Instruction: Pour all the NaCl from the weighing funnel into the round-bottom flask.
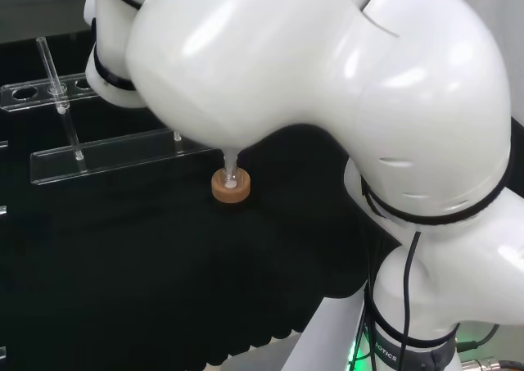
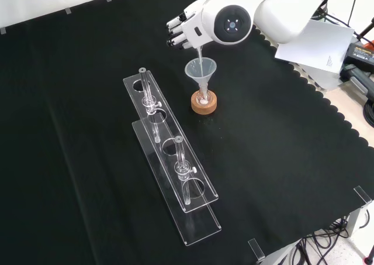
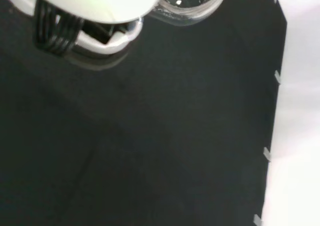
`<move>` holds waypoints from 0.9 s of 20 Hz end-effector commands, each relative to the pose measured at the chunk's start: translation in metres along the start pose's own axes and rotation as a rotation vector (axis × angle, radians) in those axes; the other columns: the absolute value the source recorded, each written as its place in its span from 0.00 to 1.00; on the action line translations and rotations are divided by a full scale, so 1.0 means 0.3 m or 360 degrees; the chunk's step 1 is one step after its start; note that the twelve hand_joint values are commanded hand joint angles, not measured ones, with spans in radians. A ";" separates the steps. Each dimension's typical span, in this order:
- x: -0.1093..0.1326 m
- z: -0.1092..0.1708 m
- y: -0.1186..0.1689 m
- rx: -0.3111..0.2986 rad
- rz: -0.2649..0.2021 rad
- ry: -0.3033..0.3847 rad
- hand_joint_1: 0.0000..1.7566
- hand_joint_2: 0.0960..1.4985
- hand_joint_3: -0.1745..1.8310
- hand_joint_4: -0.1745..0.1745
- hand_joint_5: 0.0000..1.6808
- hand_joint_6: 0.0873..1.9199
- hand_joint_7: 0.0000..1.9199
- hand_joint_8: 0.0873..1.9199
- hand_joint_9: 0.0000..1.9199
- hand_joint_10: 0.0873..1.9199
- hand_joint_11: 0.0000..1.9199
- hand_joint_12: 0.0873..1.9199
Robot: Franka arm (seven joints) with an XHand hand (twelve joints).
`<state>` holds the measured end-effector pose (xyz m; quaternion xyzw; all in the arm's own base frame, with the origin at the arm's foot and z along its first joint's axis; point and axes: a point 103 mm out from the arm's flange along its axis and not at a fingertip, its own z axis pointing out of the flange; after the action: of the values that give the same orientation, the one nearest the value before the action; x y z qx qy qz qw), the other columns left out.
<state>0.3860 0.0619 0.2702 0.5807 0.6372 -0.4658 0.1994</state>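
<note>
A: Glassware first — where does the task's ware stand?

B: In the front view a clear conical glass funnel [image 2: 200, 69] sits with its stem in the neck of a small clear round-bottom flask [image 2: 203, 95], which rests on a round cork ring stand [image 2: 204, 103] on the black-cloth bench [image 2: 87, 159]. Above it the black and white hand [image 2: 186, 31] has its fingers curled round a thin clear weighing funnel [image 2: 198, 52], spout tipped down into the cone.

A: How will that piece handle?

B: My guess: light, stiff, slick and brittle. I'd keep hold of it by the wide upper end, spout left free. The flask looks easy to topple off its ring, so the spout shouldn't lean on the cone.

A: What do the views add to one another?

B: The front view gives the hand, the cone, and the clear acrylic rack [image 2: 170, 155] with its tubes. In the head view the white arm link [image 1: 311, 84] covers the hand; below it I see the flask's neck and white material at the cork ring. The wrist view catches a clear rounded glass rim from close by; which piece, I can't say.
</note>
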 end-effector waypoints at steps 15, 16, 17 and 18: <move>0.053 -0.092 -0.030 0.0022 0.0080 -0.0346 0.64 0.34 0.51 1.00 0.72 0.44 0.25 0.33 0.43 0.18 0.37 0.55; 0.054 -0.093 -0.030 0.0021 0.0084 -0.0354 0.64 0.34 0.51 1.00 0.72 0.44 0.25 0.33 0.43 0.18 0.37 0.55; 0.054 -0.094 -0.031 0.0024 0.0087 -0.0363 0.64 0.34 0.51 1.00 0.72 0.44 0.25 0.33 0.43 0.18 0.37 0.55; 0.053 -0.094 -0.032 0.0026 0.0091 -0.0368 0.64 0.34 0.51 1.00 0.72 0.44 0.25 0.33 0.43 0.18 0.37 0.55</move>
<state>0.3826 0.0918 0.2747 0.5447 0.5953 -0.5225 0.2755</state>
